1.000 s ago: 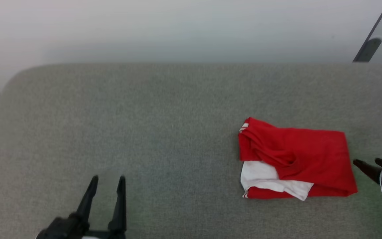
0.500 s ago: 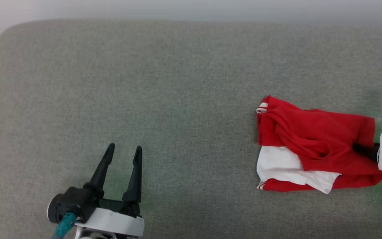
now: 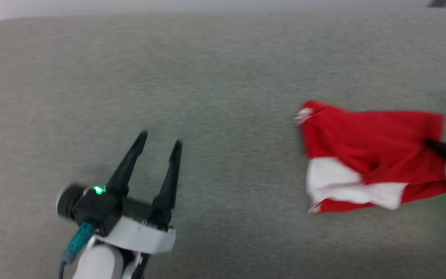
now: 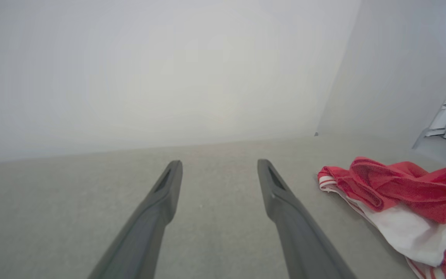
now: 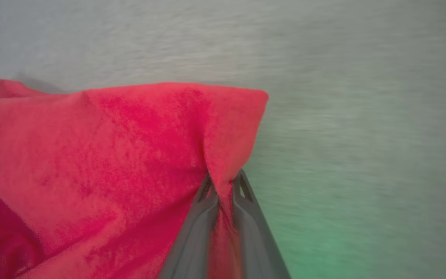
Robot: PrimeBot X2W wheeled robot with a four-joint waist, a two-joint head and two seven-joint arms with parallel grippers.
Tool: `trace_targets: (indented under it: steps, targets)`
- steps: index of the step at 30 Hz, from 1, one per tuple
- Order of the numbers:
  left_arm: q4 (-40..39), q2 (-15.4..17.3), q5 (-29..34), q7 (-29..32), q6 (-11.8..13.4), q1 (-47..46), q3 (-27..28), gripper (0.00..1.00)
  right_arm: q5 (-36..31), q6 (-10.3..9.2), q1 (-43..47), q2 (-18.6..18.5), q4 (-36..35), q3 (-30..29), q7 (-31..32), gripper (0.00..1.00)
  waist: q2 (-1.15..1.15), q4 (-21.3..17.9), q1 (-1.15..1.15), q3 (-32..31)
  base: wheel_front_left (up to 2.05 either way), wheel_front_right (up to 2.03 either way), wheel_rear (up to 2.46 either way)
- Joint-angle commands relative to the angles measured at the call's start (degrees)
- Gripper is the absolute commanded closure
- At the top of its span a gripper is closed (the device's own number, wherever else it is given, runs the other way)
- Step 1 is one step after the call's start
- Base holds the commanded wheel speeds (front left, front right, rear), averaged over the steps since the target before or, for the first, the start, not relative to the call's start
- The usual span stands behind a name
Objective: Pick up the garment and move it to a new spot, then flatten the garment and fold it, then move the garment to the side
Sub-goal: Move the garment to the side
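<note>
The garment (image 3: 366,147) lies on the right side of the grey tabletop (image 3: 223,77), folded into a rough rectangle with red cloth on top and a white sleeve showing along its near edge. A second ago its right edge lay flat and free, with the right claw (image 3: 429,143) apart from it, just beside that edge. Half a second ago the dark fingers had reached the edge. Now the edge is gathered to a peak at the claw and the near right corner is drawn up toward it. The head camera has shifted too, so the tabletop's far edge sits higher in that view.

In the right wrist view, the right claw (image 5: 223,184) is nearly closed on a pinched ridge of red cloth (image 5: 110,147) that rises between its two fingers. The left claw (image 3: 160,138) hovers over bare tabletop at the lower left, well apart from the garment, fingers spread wide and holding nothing; the left wrist view (image 4: 219,163) shows the same gap.

The head view is smeared by motion, so the striped trim at the garment's far left corner is only a pale blur; the left wrist view shows it clearly (image 4: 401,182). The right claw is cut off by the frame's right edge, leaving one dark finger and some white housing. Its fingertips are buried in cloth.
</note>
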Motion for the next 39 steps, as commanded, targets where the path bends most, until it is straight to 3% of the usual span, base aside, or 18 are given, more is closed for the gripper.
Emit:
trace_targets:
  steps: [1, 10, 18, 27, 34, 35, 36, 37, 39]
  targets:
    - [-1.2, 0.6, 0.3, 0.0, -0.1, -2.3, -1.0, 0.0, 0.2, -0.22, 0.7, -1.7, 0.3, -1.3, -0.8, 1.0, 0.0, -4.2, 0.0, 2.1, 0.0, 0.0, 0.0]
    - [-5.1, 5.7, 0.6, 0.0, -0.1, -15.0, -8.6, 0.0, -1.1, -0.19, -1.6, -7.1, 3.4, -8.1, -7.4, 1.0, 0.0, -11.2, 0.0, 9.3, 0.0, 0.0, 0.0]
    - [-5.6, 9.2, 0.3, 0.0, -0.1, -25.4, -12.4, 0.0, -8.0, -0.19, -8.9, -8.8, 10.2, -12.1, -13.9, 1.0, 0.0, -13.3, 0.0, 14.2, 0.0, 0.0, 0.0]
    - [-5.8, 12.9, 1.1, 0.0, -0.1, -29.8, -13.6, 0.0, -21.8, -0.19, -18.9, -7.9, 20.8, -14.6, -22.4, 1.0, 0.0, -13.2, 0.0, 16.7, 0.0, 0.0, 0.0]
    - [-6.2, 13.4, 1.6, 0.0, -0.1, -28.8, -12.6, 0.0, -26.7, -0.19, -22.6, -5.6, 26.5, -15.8, -27.2, 1.0, 0.0, -13.0, 0.0, 16.6, 0.0, 0.0, 0.0]
    - [-6.1, 13.2, 1.8, 0.0, -0.1, -28.6, -12.4, 0.0, -27.2, -0.19, -22.8, -5.5, 27.1, -15.8, -27.8, 0.73, 0.0, -13.0, 0.0, 16.4, 0.0, 0.0, 0.0]
    - [-6.0, 13.1, 1.9, 0.0, -0.1, -28.3, -12.3, 0.0, -27.8, -0.19, -22.9, -5.3, 27.7, -15.6, -28.3, 0.25, 0.0, -13.0, 0.0, 16.1, 0.0, 0.0, 0.0]
    - [-6.0, 12.9, 2.0, 0.0, -0.1, -28.0, -12.0, 0.0, -28.1, -0.19, -23.0, -5.0, 28.2, -15.2, -28.4, 0.0, 0.0, -13.0, 0.0, 15.8, 0.0, 0.0, 0.0]
    - [-6.5, 12.5, 2.4, 0.0, -0.1, -27.7, -12.0, 0.0, -28.1, -0.19, -23.6, -4.9, 28.8, -14.8, -28.7, 0.0, 0.0, -12.9, 0.0, 15.0, 0.0, 0.0, 0.0]
